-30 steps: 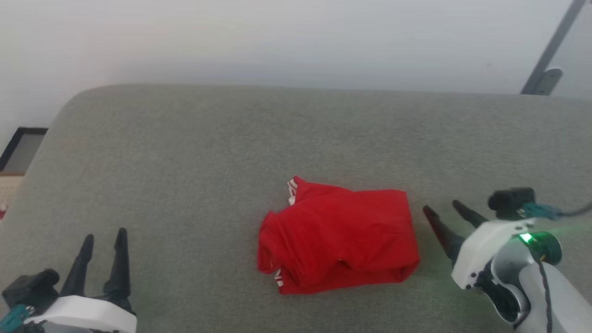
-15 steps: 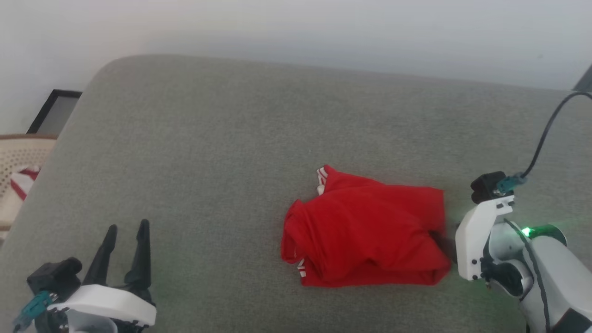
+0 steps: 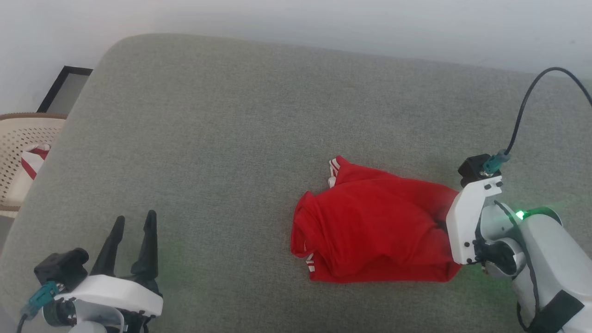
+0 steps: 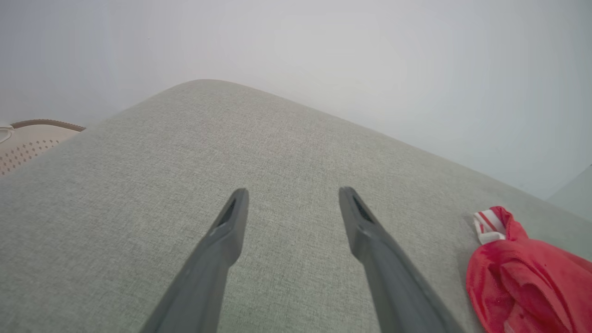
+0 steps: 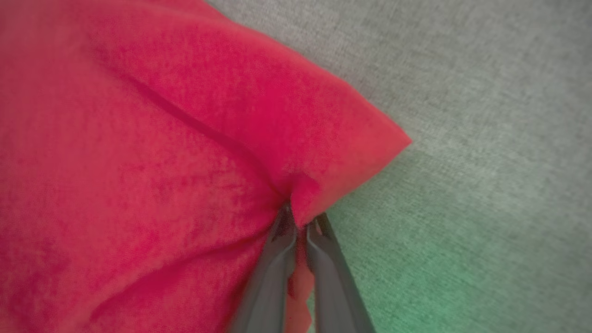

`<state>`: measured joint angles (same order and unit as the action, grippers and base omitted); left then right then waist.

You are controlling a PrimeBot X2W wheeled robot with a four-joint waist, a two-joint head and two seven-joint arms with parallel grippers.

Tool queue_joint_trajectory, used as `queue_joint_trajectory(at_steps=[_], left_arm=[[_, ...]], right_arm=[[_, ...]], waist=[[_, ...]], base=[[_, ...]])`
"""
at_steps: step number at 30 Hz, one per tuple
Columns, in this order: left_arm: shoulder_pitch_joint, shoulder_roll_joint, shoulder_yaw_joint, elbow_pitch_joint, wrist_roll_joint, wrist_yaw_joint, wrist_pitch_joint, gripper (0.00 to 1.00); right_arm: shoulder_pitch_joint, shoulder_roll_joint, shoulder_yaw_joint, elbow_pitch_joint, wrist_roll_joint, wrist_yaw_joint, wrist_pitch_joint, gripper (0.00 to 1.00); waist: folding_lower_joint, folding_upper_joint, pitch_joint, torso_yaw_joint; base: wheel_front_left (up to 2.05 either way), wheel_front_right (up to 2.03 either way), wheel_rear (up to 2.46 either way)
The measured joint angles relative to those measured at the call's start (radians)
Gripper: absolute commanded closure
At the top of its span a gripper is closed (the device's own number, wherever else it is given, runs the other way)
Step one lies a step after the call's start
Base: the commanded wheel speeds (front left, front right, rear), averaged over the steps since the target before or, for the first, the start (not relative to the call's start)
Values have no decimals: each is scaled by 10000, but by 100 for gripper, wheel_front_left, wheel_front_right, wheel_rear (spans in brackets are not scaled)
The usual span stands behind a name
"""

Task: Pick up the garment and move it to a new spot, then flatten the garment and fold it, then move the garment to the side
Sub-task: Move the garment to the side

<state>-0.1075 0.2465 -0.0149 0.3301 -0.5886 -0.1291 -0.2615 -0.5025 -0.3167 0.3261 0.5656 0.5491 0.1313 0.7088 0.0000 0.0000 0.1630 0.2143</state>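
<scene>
The garment (image 3: pixel 374 226) looks folded. The right gripper (image 5: pixel 299 219) pinches its edge between its fingertips, while the left gripper (image 3: pixel 136 216) gapes empty, well apart. Only the sideways move seems left.

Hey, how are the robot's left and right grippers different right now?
The left gripper has its fingers spread apart, while the right gripper has its fingers pinched together. The left gripper holds nothing, over the bare grey cushion. The right gripper is clamped on a fold at the edge of the red garment. The left gripper sits apart from the garment and the right gripper touches it. Both have two long dark fingers.
</scene>
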Motion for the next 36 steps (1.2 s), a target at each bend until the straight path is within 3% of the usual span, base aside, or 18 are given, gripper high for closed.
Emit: queue_joint_trajectory(at_steps=[9,26,36], left_arm=[[-306,46,-36,-69,-10,0,0,0],[-1535,75,-892,-393,341,0,0,0],[-2773,274,-1806,-341,276,0,0,0]], right_arm=[[-12,-42,-652,-780,-522,12,316,100],[-695,-2405,-1952,-1896,-1051,2,568,100],[-1741,-3519,-2150,-1833,-1208,2,-111,100]], waist=[[0,0,150,-239],[0,0,674,-1300],[0,0,1300,-2159]], base=[[0,0,0],[0,0,0],[0,0,0]])
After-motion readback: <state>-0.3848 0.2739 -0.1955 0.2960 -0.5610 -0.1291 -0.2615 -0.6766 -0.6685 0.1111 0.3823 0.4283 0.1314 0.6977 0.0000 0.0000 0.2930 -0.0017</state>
